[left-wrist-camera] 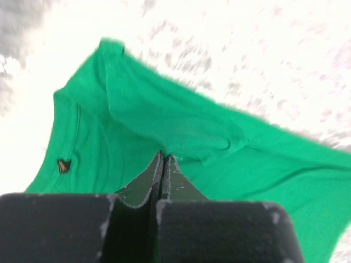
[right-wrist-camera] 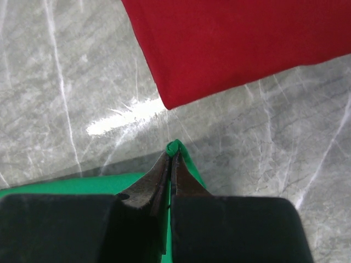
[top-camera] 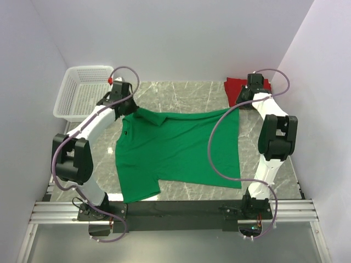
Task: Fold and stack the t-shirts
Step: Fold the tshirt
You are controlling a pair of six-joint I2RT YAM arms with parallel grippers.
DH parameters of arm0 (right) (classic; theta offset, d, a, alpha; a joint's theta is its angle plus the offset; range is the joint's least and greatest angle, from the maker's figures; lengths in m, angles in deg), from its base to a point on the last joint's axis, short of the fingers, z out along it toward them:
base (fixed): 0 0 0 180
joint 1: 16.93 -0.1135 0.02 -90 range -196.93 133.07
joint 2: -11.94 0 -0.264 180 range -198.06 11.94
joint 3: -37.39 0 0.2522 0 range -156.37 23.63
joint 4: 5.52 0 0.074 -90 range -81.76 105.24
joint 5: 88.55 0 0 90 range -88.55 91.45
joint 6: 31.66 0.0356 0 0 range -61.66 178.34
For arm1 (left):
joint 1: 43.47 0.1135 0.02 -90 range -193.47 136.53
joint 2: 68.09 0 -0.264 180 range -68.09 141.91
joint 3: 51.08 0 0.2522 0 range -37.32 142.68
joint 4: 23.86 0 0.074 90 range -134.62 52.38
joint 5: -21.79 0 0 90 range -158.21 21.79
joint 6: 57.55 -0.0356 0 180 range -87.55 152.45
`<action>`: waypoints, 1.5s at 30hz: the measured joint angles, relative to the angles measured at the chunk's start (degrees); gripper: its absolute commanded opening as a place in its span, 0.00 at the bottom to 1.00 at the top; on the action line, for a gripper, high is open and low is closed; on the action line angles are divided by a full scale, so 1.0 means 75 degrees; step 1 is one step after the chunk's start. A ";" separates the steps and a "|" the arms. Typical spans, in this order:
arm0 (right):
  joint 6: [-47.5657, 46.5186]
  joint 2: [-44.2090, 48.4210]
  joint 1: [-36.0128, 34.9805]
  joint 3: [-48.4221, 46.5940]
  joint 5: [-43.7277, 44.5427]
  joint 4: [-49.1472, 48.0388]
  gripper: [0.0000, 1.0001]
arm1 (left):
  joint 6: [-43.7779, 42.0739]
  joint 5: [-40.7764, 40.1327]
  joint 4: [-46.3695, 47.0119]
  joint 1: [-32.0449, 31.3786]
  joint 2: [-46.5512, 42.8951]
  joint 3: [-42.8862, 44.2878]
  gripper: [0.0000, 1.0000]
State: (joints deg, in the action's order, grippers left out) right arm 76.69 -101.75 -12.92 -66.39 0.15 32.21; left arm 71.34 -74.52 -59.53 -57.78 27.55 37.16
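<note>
A bright green t-shirt (top-camera: 175, 150) lies spread across the marble table, its far edge lifted at both corners. My left gripper (top-camera: 127, 108) is shut on the green t-shirt's far left part near the collar; in the left wrist view the fingertips (left-wrist-camera: 163, 156) pinch a ridge of green cloth (left-wrist-camera: 164, 126). My right gripper (top-camera: 241, 103) is shut on the far right corner; a small green tuft (right-wrist-camera: 174, 147) pokes out between its tips (right-wrist-camera: 171, 154). The red t-shirt (top-camera: 236, 86) lies folded at the far right (right-wrist-camera: 236, 44), just beyond the right gripper.
A white mesh basket (top-camera: 82, 93) stands at the far left corner, close behind the left arm. White walls enclose the table on three sides. The arms' black base rail (top-camera: 175, 209) runs along the near edge.
</note>
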 measured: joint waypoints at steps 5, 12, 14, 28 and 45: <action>0.0047 -0.0119 0.0000 -0.0006 -0.0131 0.0318 0.00 | -0.0221 0.0061 -0.0149 0.0172 -0.0184 0.0443 0.01; 0.0149 -0.0119 0.0000 -0.0006 -0.0213 0.0615 0.00 | -0.0458 0.0213 -0.0437 0.0233 -0.0699 0.0673 0.01; 0.0178 -0.0119 0.0000 -0.0006 -0.0221 0.0691 0.00 | -0.0504 0.0259 -0.0458 0.0233 -0.0842 0.0688 0.01; 0.0391 -0.0020 0.0000 0.0006 -0.0219 0.1390 0.00 | -0.0589 0.0303 -0.0723 0.0376 -0.1148 0.0679 0.01; 0.1035 0.1754 0.0000 0.1792 -0.0032 0.1326 0.00 | -0.0560 0.0519 -0.0863 0.0411 -0.1620 -0.0052 0.01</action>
State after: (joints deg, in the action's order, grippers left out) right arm 84.45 -88.59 -12.92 -52.94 -0.09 42.15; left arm 67.15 -70.63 -66.00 -54.70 15.40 36.76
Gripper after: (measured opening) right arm 0.012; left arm 0.016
